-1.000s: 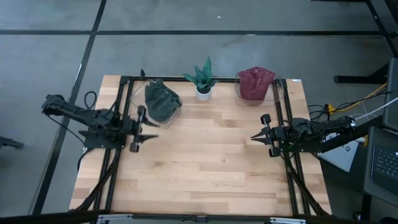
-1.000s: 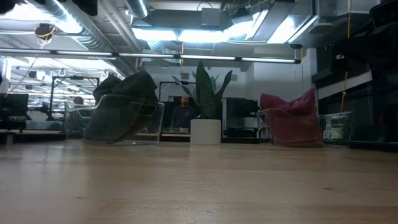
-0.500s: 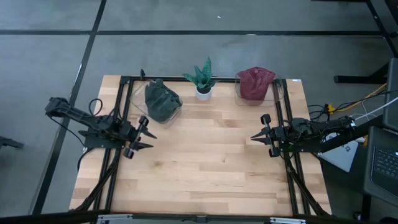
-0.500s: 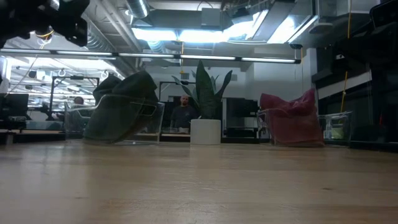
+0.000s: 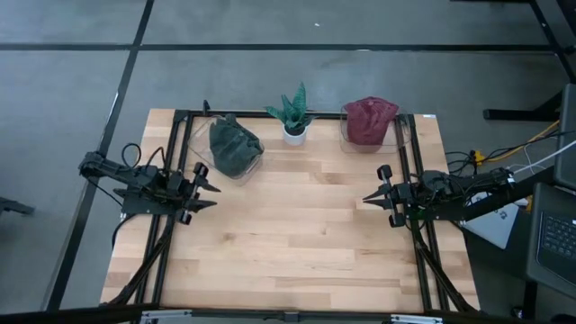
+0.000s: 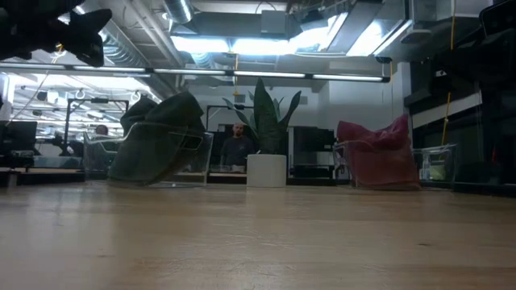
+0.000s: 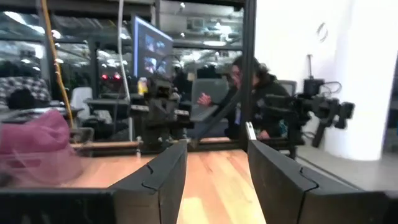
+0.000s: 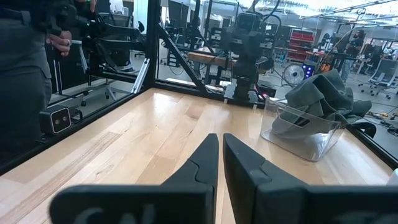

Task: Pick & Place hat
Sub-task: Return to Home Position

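Your left gripper (image 5: 207,196) hovers at the table's (image 5: 297,243) 9 o'clock edge with its fingers spread. Your right gripper (image 5: 367,200) sits at 3 o'clock with its fingers pressed together. The dark green cloth (image 5: 233,148) lies heaped in the left transparent bin (image 8: 309,142) at 11 o'clock.
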Controlling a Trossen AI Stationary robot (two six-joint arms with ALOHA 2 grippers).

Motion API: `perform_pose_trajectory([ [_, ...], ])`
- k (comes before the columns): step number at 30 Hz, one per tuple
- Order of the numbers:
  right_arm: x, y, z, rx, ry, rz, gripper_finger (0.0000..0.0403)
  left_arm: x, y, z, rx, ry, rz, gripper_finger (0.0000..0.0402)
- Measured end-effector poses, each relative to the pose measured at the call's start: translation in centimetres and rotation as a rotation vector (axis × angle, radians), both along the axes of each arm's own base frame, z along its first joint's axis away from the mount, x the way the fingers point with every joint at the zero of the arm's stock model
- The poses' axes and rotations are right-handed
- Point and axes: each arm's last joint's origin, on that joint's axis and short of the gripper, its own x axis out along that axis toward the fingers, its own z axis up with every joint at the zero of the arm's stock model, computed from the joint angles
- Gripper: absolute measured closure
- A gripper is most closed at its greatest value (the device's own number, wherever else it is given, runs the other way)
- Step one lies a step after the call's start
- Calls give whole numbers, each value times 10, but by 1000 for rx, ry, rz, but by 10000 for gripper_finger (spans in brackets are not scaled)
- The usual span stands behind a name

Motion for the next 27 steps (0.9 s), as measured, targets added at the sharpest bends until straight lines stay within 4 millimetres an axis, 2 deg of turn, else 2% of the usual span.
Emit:
perform_pose_trajectory([
  [9, 0, 0, 0, 0, 0, 1, 377, -1, 3, 5, 64, -63, 92, 235],
  [12, 0, 0, 0, 0, 0, 1, 377, 0, 4, 3, 71, -45, 70, 233],
  [18, 0, 0, 0, 0, 0, 0, 377, 3, 5, -10, 128, 72, -38, 236],
  [23, 0, 0, 0, 0, 0, 0, 377, 6, 13, -19, 84, 184, 34, 236],
  [27, 0, 0, 0, 0, 0, 0, 377, 6, 19, -19, 89, 230, 106, 233],
])
